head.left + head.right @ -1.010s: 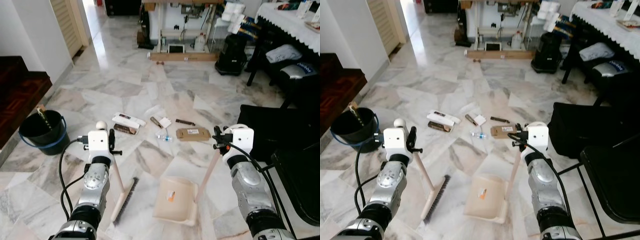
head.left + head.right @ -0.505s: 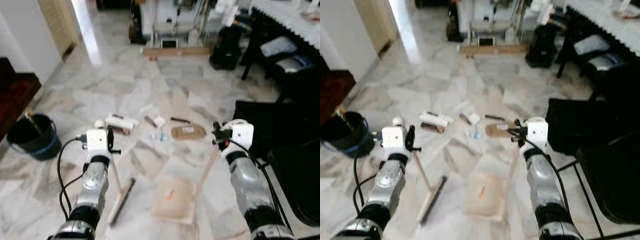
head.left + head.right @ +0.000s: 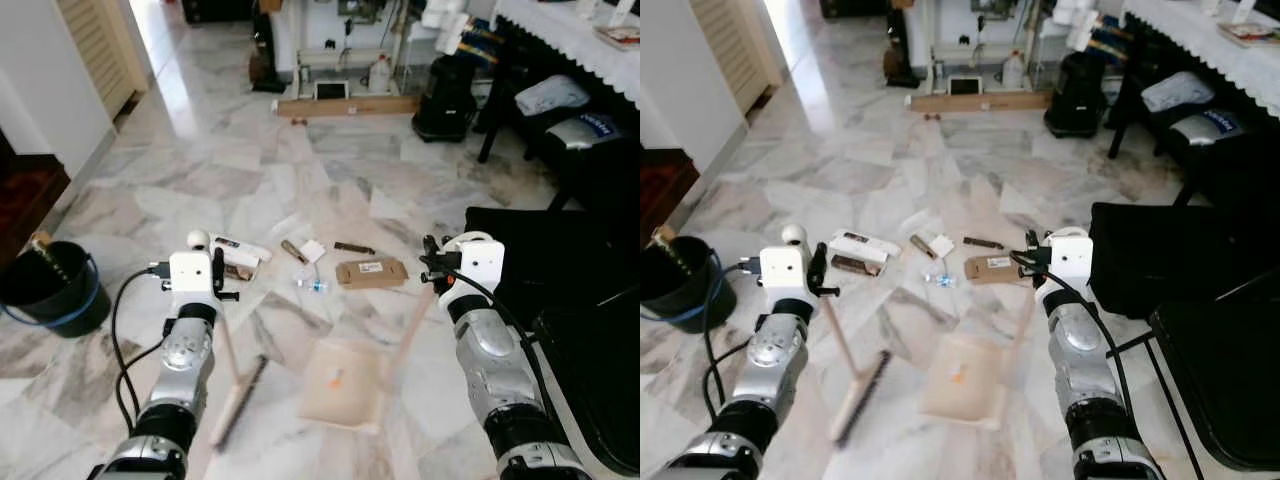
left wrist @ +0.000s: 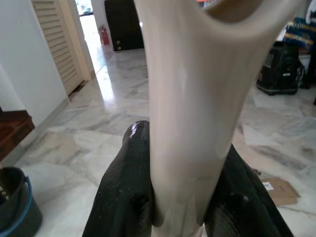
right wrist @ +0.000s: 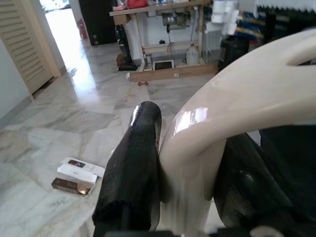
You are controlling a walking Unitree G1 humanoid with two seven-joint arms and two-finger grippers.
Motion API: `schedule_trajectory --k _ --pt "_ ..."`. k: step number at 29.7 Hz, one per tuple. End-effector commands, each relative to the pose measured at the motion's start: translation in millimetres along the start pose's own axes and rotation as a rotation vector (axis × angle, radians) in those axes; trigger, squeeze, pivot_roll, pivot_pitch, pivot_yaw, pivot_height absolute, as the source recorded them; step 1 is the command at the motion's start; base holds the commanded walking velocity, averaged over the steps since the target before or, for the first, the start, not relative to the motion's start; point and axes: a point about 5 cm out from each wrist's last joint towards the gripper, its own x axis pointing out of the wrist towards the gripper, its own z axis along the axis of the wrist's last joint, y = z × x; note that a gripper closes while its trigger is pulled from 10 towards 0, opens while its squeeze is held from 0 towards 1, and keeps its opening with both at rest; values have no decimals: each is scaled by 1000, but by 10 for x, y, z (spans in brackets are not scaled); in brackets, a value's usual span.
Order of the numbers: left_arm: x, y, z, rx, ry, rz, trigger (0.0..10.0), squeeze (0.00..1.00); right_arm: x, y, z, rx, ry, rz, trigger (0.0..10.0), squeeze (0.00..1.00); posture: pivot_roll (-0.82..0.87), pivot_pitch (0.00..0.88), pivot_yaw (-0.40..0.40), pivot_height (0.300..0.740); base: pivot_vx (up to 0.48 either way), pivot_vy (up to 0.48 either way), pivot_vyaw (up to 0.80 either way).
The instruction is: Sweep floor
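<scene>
We are gripping the broom (image 3: pixel 238 385) handle with our left gripper (image 4: pixel 180 197), jaws closed on it, its bristle head resting on the marble floor (image 3: pixel 200 170). Our right gripper (image 5: pixel 190 197) is clamping the dustpan (image 3: pixel 345 380) handle. Litter, apparently cardboard (image 3: pixel 371 271) and small boxes (image 3: pixel 236 255), is lying just beyond.
</scene>
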Motion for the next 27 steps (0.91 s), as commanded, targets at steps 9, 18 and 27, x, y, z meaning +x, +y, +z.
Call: schedule_trajectory --k 9,18,27 --pt "71 -95 138 -21 -54 -19 10000 0 21 -46 143 -39 -70 -5 10000 0 -60 22 58 740 333 0 375" --pt "71 -82 152 -21 -61 -19 10000 0 35 -21 153 -15 -78 0 10000 0 -57 2 60 740 338 0 0" --pt "82 -66 164 -16 -65 -20 10000 0 38 -1 168 -5 -93 8 10000 0 -59 0 62 740 342 0 0"
